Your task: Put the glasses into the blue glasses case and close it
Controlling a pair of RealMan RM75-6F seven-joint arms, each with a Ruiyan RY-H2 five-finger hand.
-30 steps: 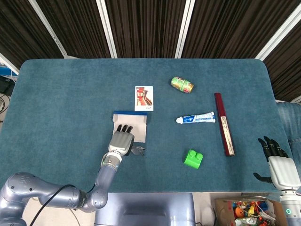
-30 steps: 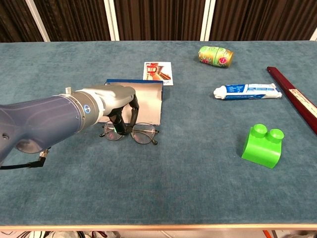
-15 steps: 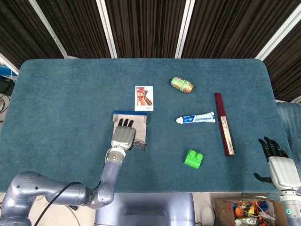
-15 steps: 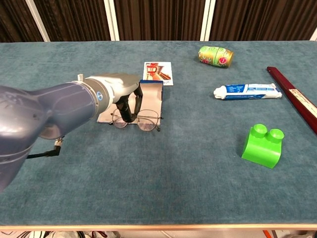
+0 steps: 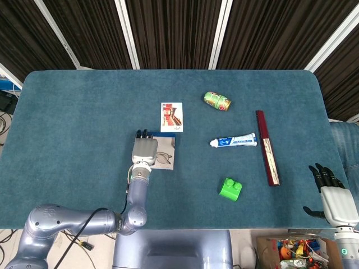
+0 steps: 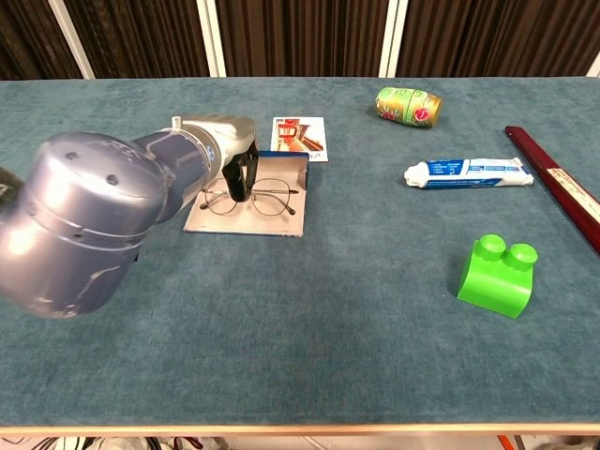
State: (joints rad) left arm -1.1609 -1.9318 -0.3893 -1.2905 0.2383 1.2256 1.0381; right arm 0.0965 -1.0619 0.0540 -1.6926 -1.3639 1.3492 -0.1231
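Note:
The wire-rimmed glasses (image 5: 164, 158) (image 6: 273, 199) lie over the grey inside of the open blue glasses case (image 5: 169, 166) (image 6: 234, 223), left of the table's middle. My left hand (image 5: 144, 149) (image 6: 228, 142) reaches over the case from its left side, and its dark fingertips (image 6: 240, 184) pinch the glasses near the left lens. Whether the glasses rest on the lining or hang just above it cannot be told. The case's raised blue far wall (image 6: 286, 157) stands behind them. My right hand (image 5: 332, 197) hangs off the table's front right corner, fingers apart and holding nothing.
A photo card (image 5: 171, 116) (image 6: 299, 137) lies just beyond the case. To the right are a green can (image 5: 217, 101) (image 6: 408, 104), a toothpaste tube (image 5: 234, 140) (image 6: 467, 172), a long dark red box (image 5: 267, 147) (image 6: 558, 187) and a green block (image 5: 230, 189) (image 6: 497, 274).
My left hand has carried the glasses from the table in front of the case away from me, until they are over the case's open inside. The right hand has stayed put.

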